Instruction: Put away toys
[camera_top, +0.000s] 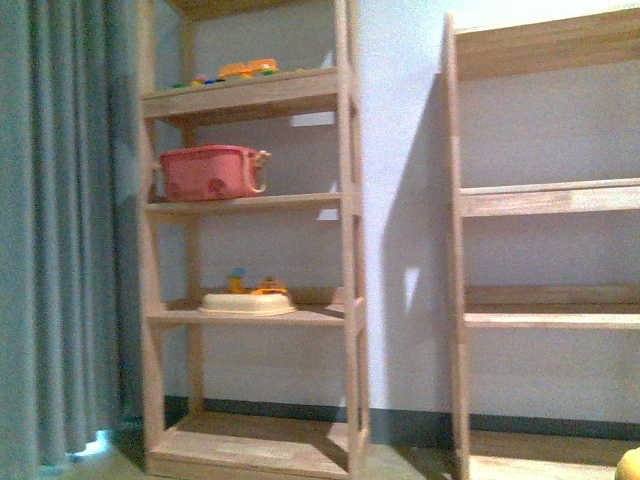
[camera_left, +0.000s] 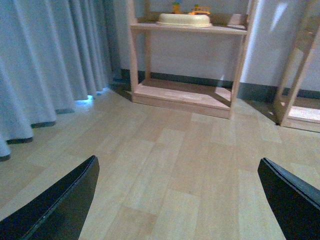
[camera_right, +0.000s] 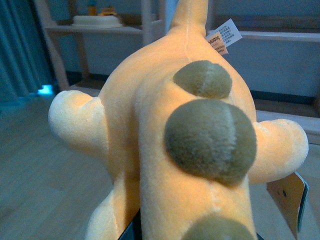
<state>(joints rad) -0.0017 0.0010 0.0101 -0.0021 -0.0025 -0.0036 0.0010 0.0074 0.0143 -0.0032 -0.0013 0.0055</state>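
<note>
The orange-yellow plush animal (camera_right: 165, 130) fills the right wrist view, with brownish round nubs along its back, rounded limbs out to both sides and a white label near its far end. My right gripper (camera_right: 192, 235) is shut on the plush animal and holds it above the floor; its fingers are almost wholly hidden under the plush. A small yellow bit of the plush (camera_top: 630, 466) shows at the bottom right corner of the front view. My left gripper (camera_left: 177, 200) is open and empty above the wooden floor, its black fingertips (camera_left: 65, 200) wide apart.
A wooden shelf unit (camera_top: 348, 250) stands at left, holding a pink tub (camera_top: 210, 172), a pale-yellow tray (camera_top: 245, 302) with small pieces, and toys on top. A second wooden shelf unit (camera_top: 455, 250) stands at right. A curtain (camera_top: 60, 230) hangs at far left.
</note>
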